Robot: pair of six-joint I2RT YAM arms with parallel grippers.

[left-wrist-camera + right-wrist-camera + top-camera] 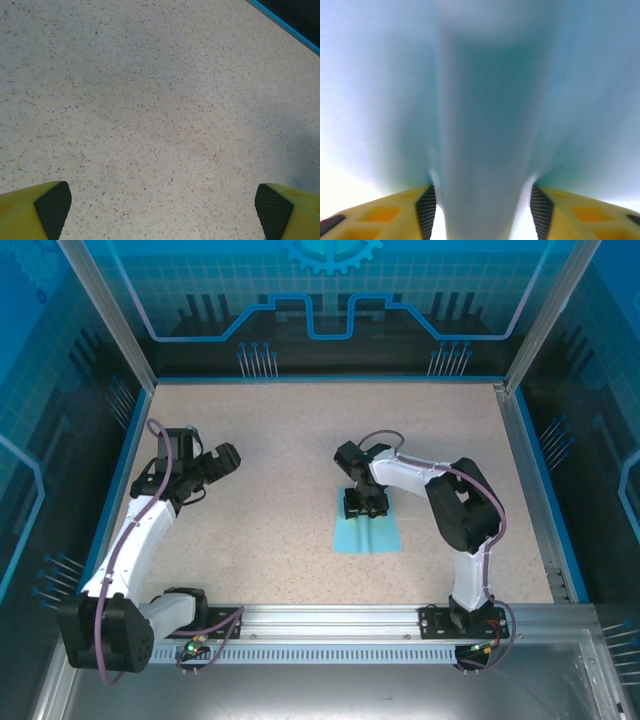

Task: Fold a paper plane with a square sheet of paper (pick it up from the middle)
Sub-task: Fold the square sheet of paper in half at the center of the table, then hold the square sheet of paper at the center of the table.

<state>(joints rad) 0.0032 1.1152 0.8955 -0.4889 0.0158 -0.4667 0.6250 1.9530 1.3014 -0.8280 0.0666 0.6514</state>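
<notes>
Setting: lab robot cell | blue-panelled enclosure (330, 300) | speckled table (300, 440)

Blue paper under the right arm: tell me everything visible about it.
The paper is thin, plain light cyan-blue and lies on the speckled table, right of centre. From above it looks roughly square, slightly wider toward the near edge, with a lengthwise centre crease. The right gripper sits over its middle. In the blurred wrist view a raised ridge of the paper runs between the two pads, which press against its sides.
</notes>
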